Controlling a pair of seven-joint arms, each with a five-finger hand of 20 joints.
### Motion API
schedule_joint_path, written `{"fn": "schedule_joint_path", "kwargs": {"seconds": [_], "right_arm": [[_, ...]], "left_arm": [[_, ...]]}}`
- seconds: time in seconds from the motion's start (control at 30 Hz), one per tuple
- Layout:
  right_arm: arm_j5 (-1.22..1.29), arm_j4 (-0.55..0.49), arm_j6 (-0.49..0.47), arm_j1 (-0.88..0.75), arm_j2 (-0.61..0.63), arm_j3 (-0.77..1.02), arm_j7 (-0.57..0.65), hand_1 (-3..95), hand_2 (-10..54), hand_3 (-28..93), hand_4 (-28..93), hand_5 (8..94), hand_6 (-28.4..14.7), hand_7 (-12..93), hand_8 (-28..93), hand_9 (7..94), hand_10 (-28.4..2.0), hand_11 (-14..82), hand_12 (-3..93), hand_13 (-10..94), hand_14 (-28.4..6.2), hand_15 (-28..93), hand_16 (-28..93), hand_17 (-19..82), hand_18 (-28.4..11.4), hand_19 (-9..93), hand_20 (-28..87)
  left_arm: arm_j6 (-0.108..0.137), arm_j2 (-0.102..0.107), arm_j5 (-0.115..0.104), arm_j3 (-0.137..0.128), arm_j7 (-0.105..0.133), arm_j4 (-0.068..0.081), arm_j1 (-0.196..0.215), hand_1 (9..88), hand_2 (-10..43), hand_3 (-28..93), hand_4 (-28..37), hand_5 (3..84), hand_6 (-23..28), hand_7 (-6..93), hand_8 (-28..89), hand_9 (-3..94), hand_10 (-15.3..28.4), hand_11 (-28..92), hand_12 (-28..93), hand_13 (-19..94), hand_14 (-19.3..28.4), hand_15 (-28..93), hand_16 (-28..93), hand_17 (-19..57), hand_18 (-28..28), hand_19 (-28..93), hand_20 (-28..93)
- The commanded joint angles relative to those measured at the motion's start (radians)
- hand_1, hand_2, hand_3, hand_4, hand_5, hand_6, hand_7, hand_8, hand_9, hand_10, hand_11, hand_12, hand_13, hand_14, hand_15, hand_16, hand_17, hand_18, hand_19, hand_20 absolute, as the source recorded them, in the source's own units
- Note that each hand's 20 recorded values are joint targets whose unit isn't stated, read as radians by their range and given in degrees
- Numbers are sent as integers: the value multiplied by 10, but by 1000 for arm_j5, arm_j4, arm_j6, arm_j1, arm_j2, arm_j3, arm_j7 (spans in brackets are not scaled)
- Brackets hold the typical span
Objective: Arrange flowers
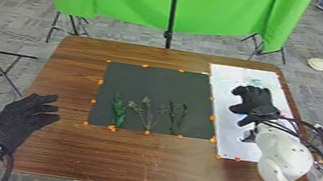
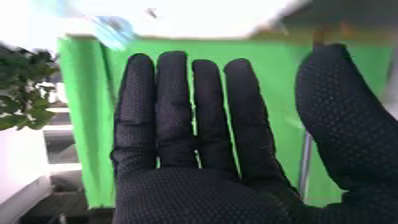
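With right hand (image 1: 253,99) straight-fingered, empty, over white sheet (image 1: 234,149) | with left hand (image 1: 22,116) relaxed-open, empty, near surface's (image 1: 135,165) left edge | green stems (image 1: 119,113) on black mat (image 1: 151,84)

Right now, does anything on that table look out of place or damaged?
Nothing stands out. The green stems lie side by side on the dark mat. The right robot hand hides part of the white sheet, so I can't judge that spot.

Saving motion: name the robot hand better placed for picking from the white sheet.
Probably right: the right robot hand is over the white sheet; the left robot hand is left of the dark mat.
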Motion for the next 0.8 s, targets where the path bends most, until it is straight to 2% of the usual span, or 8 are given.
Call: {"fn": "schedule_joint_path", "kwargs": {"seconds": [0.03,0.2,0.3,0.37,0.4,0.47,0.57,0.8], "right_arm": [[-40,58,-9,-21,25,-12,37,298,-95,914,-283,427,-18,237,-196,416,-68,254,175,373,-71,458,121,173,-150,621,241],[-19,71,-17,-16,15,-13,45,309,-95,915,-283,416,-17,224,-182,410,-62,232,181,400,-68,466,131,191,-145,645,236],[-36,100,62,-3,12,-34,21,370,-95,903,-282,430,-18,291,-208,425,-79,316,184,480,-58,535,159,233,-136,697,253],[-21,109,126,-3,16,-47,7,445,-95,853,-279,473,-9,345,-227,490,-82,355,229,555,-34,522,264,271,-135,734,270],[-20,111,141,-8,14,-45,-6,499,-92,830,-281,530,-2,414,-179,600,-69,306,338,632,-21,502,328,308,-142,765,293],[-30,110,145,-9,11,-47,-20,536,-79,803,-282,612,5,465,-142,726,-53,260,417,718,-14,491,364,350,-152,801,319],[-2,89,174,-18,7,-43,-39,550,-90,807,-283,684,13,464,-129,822,-35,214,450,792,-15,502,363,385,-159,828,341],[52,30,224,30,-42,-78,-81,537,-95,843,-283,720,11,454,-138,851,-41,201,455,808,-17,501,378,394,-162,837,350]], "left_arm": [[-2,-7,4,-3,-1,2,18,289,76,727,-283,444,72,315,-137,414,174,463,192,357,208,696,-61,-28,245,664,-10],[3,-9,4,-3,0,0,19,289,76,727,-283,444,72,314,-138,413,174,463,192,357,208,697,-61,-28,245,664,-10],[2,-10,3,-3,1,0,20,289,76,727,-283,445,72,313,-138,413,174,463,192,357,207,696,-61,-28,245,665,-10],[2,-7,2,-1,2,2,13,289,76,727,-283,445,72,313,-138,414,173,462,191,357,207,696,-61,-28,245,665,-10],[-1,-7,3,-4,0,1,13,289,76,727,-283,444,72,314,-137,414,174,463,191,357,207,696,-61,-28,245,665,-10],[2,-4,2,-7,5,0,13,289,77,727,-283,444,72,313,-138,414,173,463,192,357,207,696,-61,-28,245,665,-10],[2,5,1,-15,8,-3,10,289,77,727,-283,444,72,313,-137,414,173,463,192,357,207,696,-61,-29,245,664,-10],[-2,34,-5,-32,17,-2,-4,290,77,727,-283,445,73,312,-138,414,173,463,192,357,207,696,-61,-29,245,665,-11]]}}
